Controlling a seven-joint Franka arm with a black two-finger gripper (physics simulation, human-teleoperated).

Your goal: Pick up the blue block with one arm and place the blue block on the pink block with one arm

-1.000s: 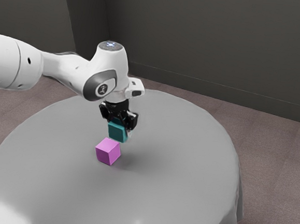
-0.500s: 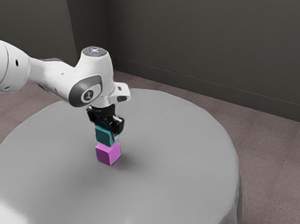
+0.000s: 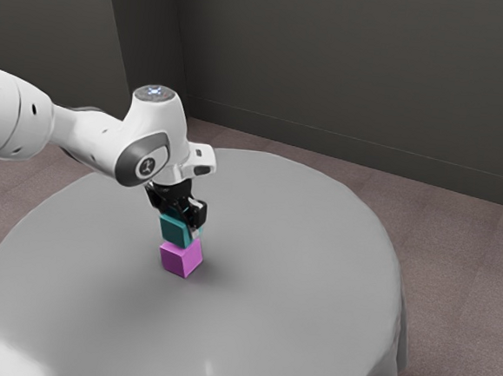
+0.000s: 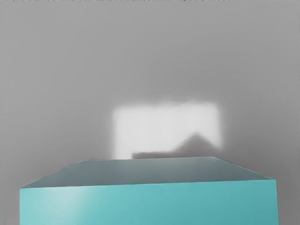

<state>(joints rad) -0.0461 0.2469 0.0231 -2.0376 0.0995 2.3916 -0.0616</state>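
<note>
Gripper (image 3: 179,221), closed on the teal-blue block (image 3: 173,229) from two sides, holds it squarely over the pink block (image 3: 181,258), left of centre in the exterior view, on the round grey table (image 3: 315,271). The two blocks meet or nearly meet; I cannot tell whether there is a gap between them. The grip probably serves to hold the teal-blue block aligned until it is seated. From the wrist camera, its top face (image 4: 150,201) lies just under the hand.
</note>
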